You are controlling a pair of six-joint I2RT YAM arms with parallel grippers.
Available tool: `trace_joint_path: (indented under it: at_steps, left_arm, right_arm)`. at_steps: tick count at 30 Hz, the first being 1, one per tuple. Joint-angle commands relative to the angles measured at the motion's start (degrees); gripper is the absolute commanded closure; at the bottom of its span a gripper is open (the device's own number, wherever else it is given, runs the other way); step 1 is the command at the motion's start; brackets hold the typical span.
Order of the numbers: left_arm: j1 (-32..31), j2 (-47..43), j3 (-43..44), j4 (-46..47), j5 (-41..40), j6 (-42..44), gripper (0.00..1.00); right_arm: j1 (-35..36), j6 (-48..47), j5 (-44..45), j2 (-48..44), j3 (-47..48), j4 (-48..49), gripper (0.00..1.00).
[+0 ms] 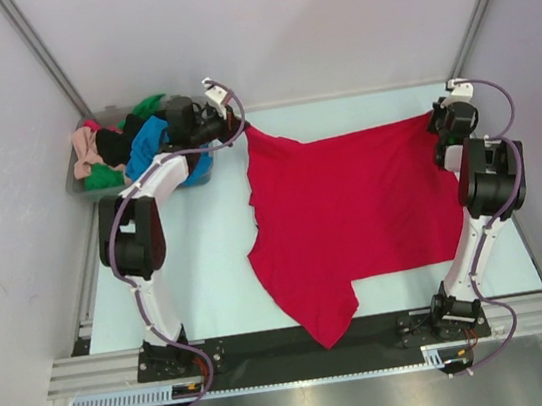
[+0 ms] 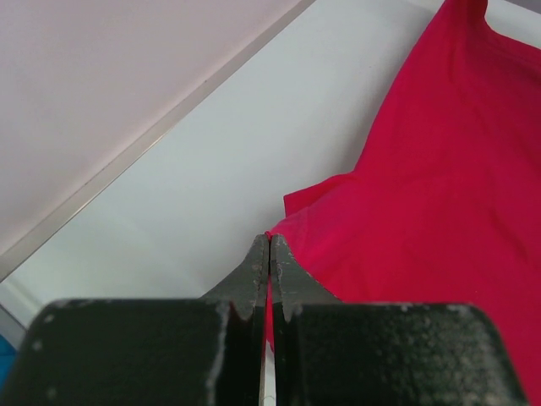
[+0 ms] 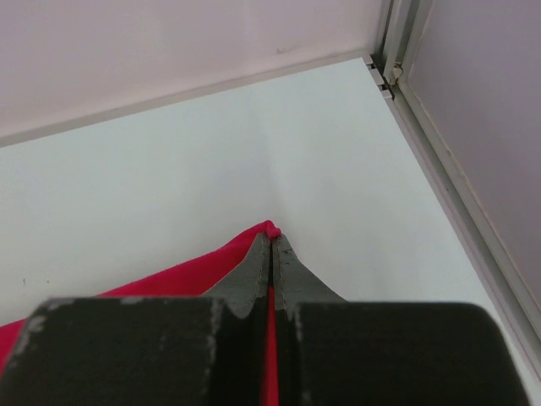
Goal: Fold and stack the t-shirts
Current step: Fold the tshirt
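Note:
The large red t-shirt (image 1: 353, 212) lies spread across the table, its near end hanging over the front edge. My left gripper (image 1: 240, 125) is shut on its far left corner; in the left wrist view red cloth (image 2: 423, 194) is pinched between the fingertips (image 2: 270, 245). My right gripper (image 1: 439, 124) is shut on the far right corner; in the right wrist view red cloth (image 3: 169, 279) is pinched at the tips (image 3: 272, 238). Several other t-shirts (image 1: 117, 149) in blue, green, black and peach-pink lie piled in the bin.
The clear grey bin (image 1: 76, 180) stands at the far left of the table, beside the left arm. White walls with metal posts enclose the table on three sides. The table's back right corner (image 3: 380, 72) is close to the right gripper.

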Motion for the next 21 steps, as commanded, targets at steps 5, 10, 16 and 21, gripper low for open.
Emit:
trace_joint_path:
  at_steps: [5, 10, 16, 21]
  left_arm:
    - [-0.3, -3.9, -1.1, 2.6, 1.1, 2.9, 1.00]
    - [-0.3, -4.0, -1.7, 3.0, 0.6, 3.0, 1.00]
    - [-0.4, -5.1, -3.2, 3.5, 0.3, 3.1, 1.00]
    - [-0.4, -5.9, -4.3, 3.3, 0.1, 3.5, 1.00]
  right_arm:
    - [-1.2, -0.5, 0.5, -3.0, -0.1, 2.0, 1.00]
    - [-1.5, 0.2, 1.1, -3.4, -0.5, 2.2, 1.00]
    - [-2.4, 2.0, 0.7, -4.7, -1.4, 3.8, 1.00]
    - [-2.7, 2.3, -0.1, -4.7, -1.3, 3.5, 1.00]
